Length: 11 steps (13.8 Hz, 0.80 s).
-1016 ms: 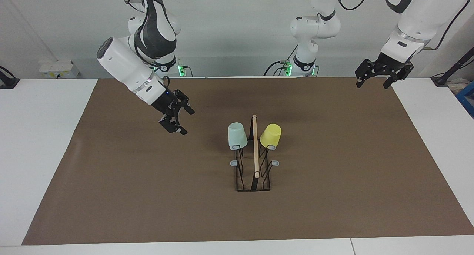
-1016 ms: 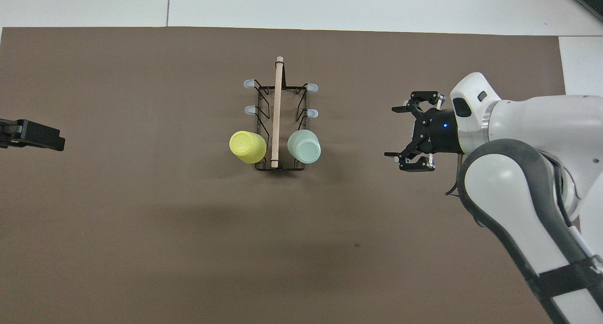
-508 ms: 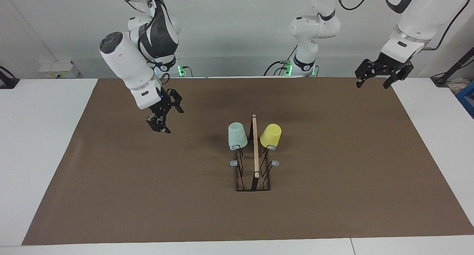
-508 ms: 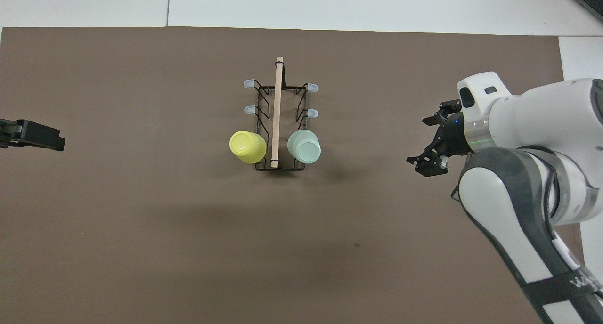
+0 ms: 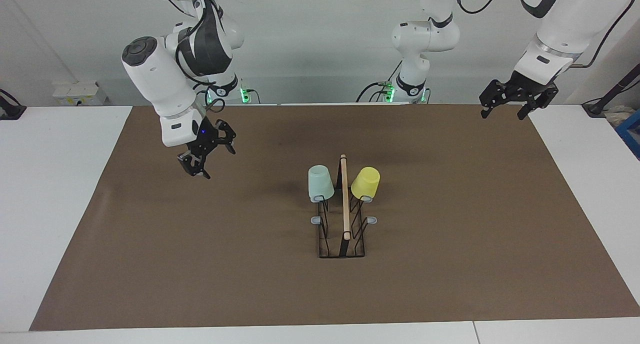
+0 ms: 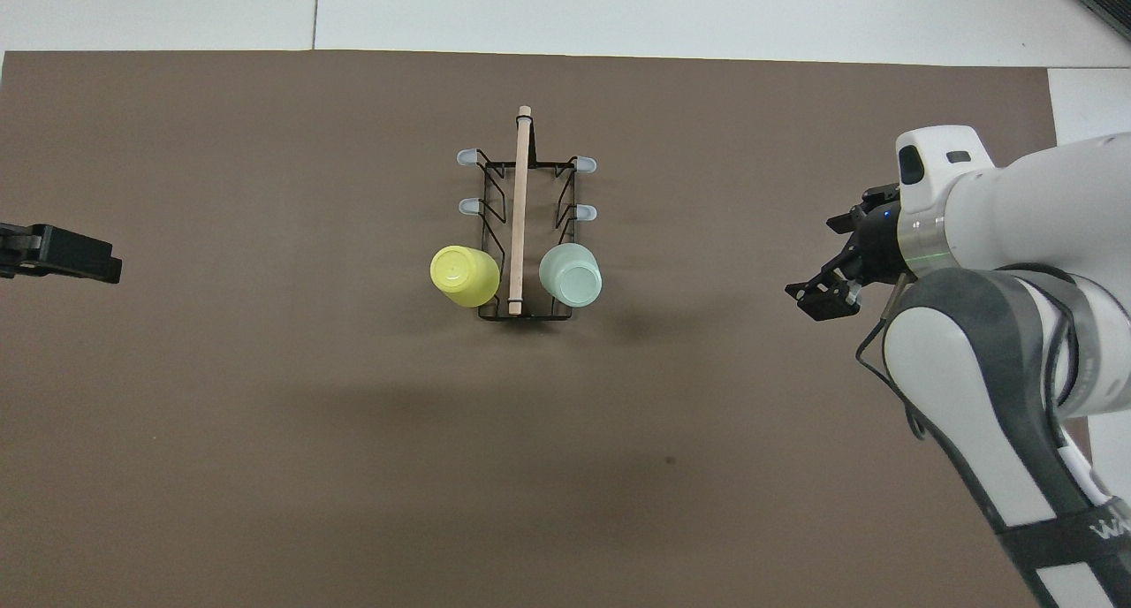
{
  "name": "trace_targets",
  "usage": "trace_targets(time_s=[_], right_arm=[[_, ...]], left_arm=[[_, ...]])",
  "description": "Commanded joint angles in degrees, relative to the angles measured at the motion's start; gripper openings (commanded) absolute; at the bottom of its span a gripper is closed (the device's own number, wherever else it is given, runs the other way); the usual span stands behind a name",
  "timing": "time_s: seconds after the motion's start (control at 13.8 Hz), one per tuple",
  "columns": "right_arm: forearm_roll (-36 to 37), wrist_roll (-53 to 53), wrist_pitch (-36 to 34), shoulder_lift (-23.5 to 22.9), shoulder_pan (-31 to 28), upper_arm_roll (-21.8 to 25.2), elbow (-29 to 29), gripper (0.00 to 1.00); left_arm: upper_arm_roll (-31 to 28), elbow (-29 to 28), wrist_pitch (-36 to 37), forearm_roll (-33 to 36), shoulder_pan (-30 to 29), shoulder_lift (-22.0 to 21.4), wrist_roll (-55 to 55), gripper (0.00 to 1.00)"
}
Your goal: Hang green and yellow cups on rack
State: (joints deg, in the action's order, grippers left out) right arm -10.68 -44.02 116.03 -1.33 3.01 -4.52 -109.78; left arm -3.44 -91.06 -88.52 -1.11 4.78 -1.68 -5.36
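The rack stands upright in the middle of the brown mat. The pale green cup hangs upside down on a prong at the rack's end nearest the robots, on the right arm's side. On the matching prong of the left arm's side hangs the yellow cup, tilted outward. My right gripper hovers open and empty over bare mat, well apart from the rack toward the right arm's end. My left gripper waits open over the mat's edge at the left arm's end.
A brown mat covers most of the white table. Several grey-tipped prongs on the rack carry nothing. A white box sits at the table's edge near the right arm's base.
My right gripper has drawn away from the rack toward the right arm's end, turning downward. The left arm, rack and cups have not moved.
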Motion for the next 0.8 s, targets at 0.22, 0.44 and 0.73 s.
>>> trace_targets(time_s=[0.22,0.44,0.73], right_arm=[[6.5,19.4,-7.6,0.5,-0.6,-0.3,4.2,1.00],[6.6,34.6,-9.4,0.4,-0.3,-0.4,5.6,1.00],[6.7,35.8,-10.7,0.6,-0.8,0.7,6.4,1.00]], left_arm=[[0.5,-0.1,0.6,0.6,-0.4,-0.3,0.7,1.00],[0.5,-0.1,0.7,0.6,-0.4,-0.3,0.7,1.00],[0.4,-0.1,0.7,0.6,-0.4,-0.3,0.7,1.00]])
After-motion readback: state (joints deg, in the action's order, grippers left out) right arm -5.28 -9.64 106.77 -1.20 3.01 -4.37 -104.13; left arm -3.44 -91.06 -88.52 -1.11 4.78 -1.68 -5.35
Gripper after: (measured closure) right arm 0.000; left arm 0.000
